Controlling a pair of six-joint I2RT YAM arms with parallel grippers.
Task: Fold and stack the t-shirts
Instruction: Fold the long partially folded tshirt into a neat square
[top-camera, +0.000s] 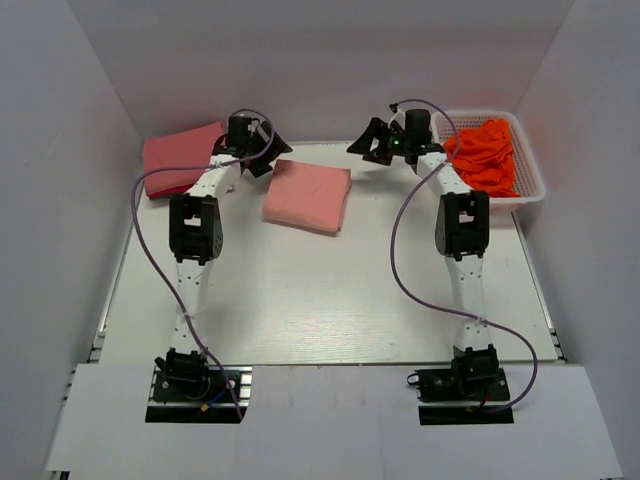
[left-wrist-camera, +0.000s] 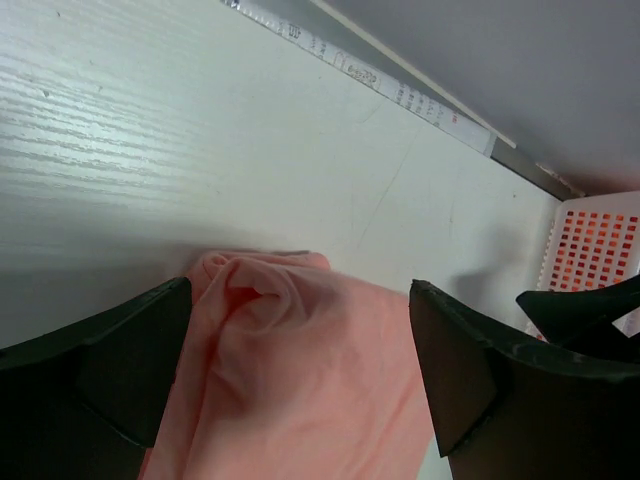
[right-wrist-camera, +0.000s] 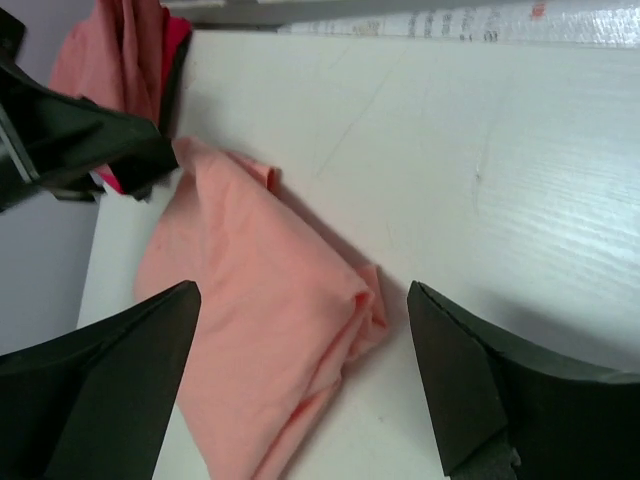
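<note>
A folded salmon pink t-shirt (top-camera: 307, 196) lies on the table at the back centre. A folded, deeper rose t-shirt (top-camera: 180, 158) lies at the far left. My left gripper (top-camera: 268, 155) is open and empty, just above the salmon shirt's far left corner. In the left wrist view (left-wrist-camera: 300, 300) the shirt (left-wrist-camera: 300, 390) fills the gap between the jaws. My right gripper (top-camera: 368, 148) is open and empty, a little right of the shirt's far right corner. In the right wrist view (right-wrist-camera: 300, 300) the shirt (right-wrist-camera: 240, 340) lies between the jaws and up to the left.
A white plastic basket (top-camera: 530, 185) at the back right holds crumpled orange-red shirts (top-camera: 488, 155). Grey walls close in the table at the back and on both sides. The rose shirt also shows in the right wrist view (right-wrist-camera: 120, 50), behind a finger of the left gripper (right-wrist-camera: 100, 135).
</note>
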